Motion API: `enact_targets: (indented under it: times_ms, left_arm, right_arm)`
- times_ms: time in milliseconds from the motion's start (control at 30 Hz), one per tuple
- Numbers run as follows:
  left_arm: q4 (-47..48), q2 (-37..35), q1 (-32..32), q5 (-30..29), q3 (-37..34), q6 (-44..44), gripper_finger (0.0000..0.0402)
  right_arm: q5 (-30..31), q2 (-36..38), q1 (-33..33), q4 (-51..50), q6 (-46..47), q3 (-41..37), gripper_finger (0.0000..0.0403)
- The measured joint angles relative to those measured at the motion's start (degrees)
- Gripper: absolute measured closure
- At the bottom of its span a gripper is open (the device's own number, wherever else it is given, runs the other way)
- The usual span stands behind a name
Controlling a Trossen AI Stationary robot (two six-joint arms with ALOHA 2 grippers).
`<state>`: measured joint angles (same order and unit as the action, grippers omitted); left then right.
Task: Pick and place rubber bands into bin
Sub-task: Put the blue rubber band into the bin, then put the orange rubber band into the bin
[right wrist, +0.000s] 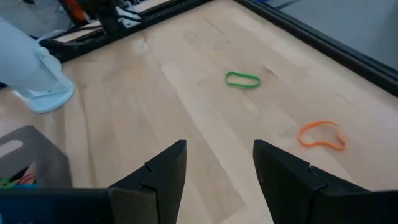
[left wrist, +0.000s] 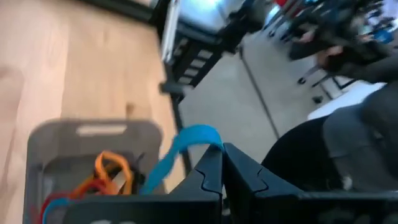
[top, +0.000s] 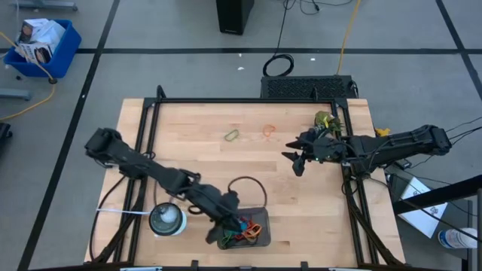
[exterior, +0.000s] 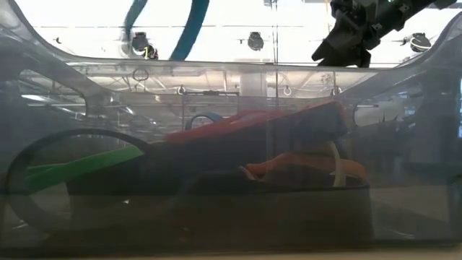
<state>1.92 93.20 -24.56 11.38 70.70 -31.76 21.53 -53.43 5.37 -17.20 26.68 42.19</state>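
From above, the left gripper (top: 231,223) sits over the bin (top: 262,217), where several rubber bands already lie. Two remain out on the table: a green band (top: 232,135) and an orange band (top: 269,130), nearer the right gripper (top: 299,159).

Its own wrist camera shows the left fingers pinched on a blue band (left wrist: 186,144) above the bin.

The right wrist shows spread, empty fingers, both bands ahead.

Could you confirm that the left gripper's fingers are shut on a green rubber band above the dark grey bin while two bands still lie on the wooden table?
Not quite: the band is blue, not green. The left wrist view shows the left gripper with fingers shut on a thin blue rubber band above the dark grey rectangular bin. A green rubber band and an orange rubber band do lie on the table.
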Motion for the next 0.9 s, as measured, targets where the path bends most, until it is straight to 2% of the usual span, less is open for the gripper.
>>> enact_targets:
  times_ms: [467, 633, 900]
  left_arm:
    - [6.0, 15.6, 0.6, 1.3, 0.0, -5.4, 0.0394]
    - [6.1, 17.1, 1.3, 0.9, 0.0, -9.1, 0.0353]
    - [5.8, 17.1, 1.4, 2.3, 0.0, -8.6, 0.0286]
  right_arm:
    - [-2.3, 0.2, 0.0, 2.8, -0.8, 0.0, 0.0220]
    - [-2.4, 0.2, 0.0, 2.7, -0.5, 0.0, 0.0220]
    - [-2.4, 0.2, 0.0, 2.6, -0.4, 0.0, 0.0220]
